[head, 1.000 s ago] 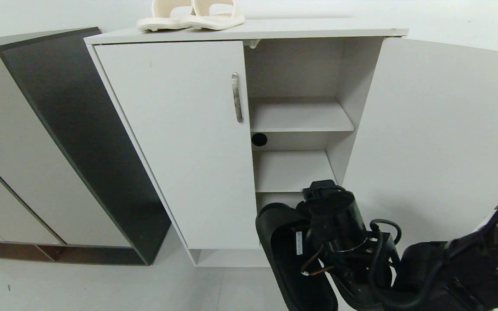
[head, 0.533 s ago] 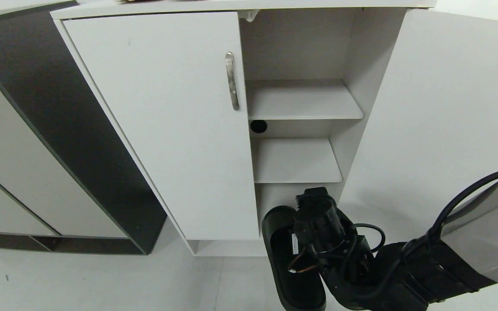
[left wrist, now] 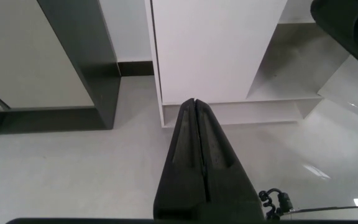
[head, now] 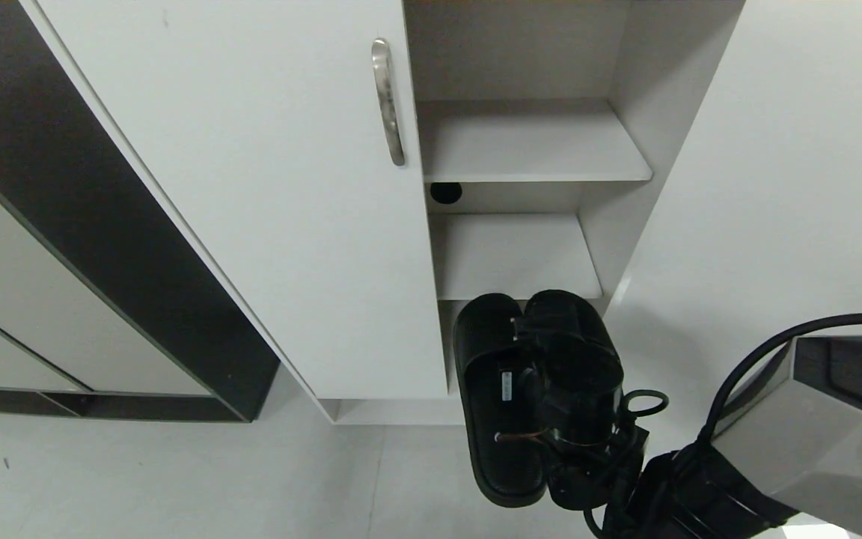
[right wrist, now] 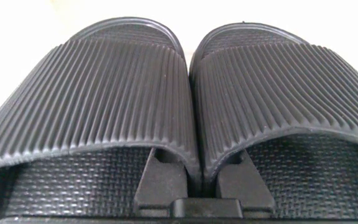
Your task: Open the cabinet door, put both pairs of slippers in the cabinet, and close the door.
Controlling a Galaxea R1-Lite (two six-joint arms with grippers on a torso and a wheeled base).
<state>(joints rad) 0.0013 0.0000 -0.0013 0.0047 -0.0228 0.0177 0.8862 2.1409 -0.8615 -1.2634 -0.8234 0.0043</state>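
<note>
fig. right gripper point(right wrist: 199, 167) and its load. from the wrist camera we see its two fingers point(right wrist: 158, 183) pass under the ribbed straps, one finger inside each of the black slippers point(right wrist: 123, 81). they clamp the two neighbouring strap walls between them, so the pair is grasped side by side, toes pointing away from the wrist.

from the head camera we see the pair in front of the cabinet point(head: 625, 67), at its lowest opening. the toes are still in front of the lower shelf point(head: 513, 254) and the heels hang out over the floor point(head: 176, 479). we cannot tell whether the soles touch the cabinet's bottom board. the right arm's wrist covers most of the right-hand slipper, while the footbed of the left-hand one lies open to view.

above the lower shelf sits the upper shelf point(head: 528, 142), and between them a round hole point(head: 446, 192) marks the back wall. the right door point(head: 790, 172) stands swung wide open, just beside the slippers. the left door point(head: 274, 187) is closed, its metal handle point(head: 387, 101) upright along the inner edge.

left gripper point(left wrist: 194, 111): fingers pressed flat together with nothing between them (a clenched, empty grip). it hangs over the floor and points at the cabinet's base. a dark cabinet point(head: 102, 224) stands beside the white one on the robot's left.
</note>
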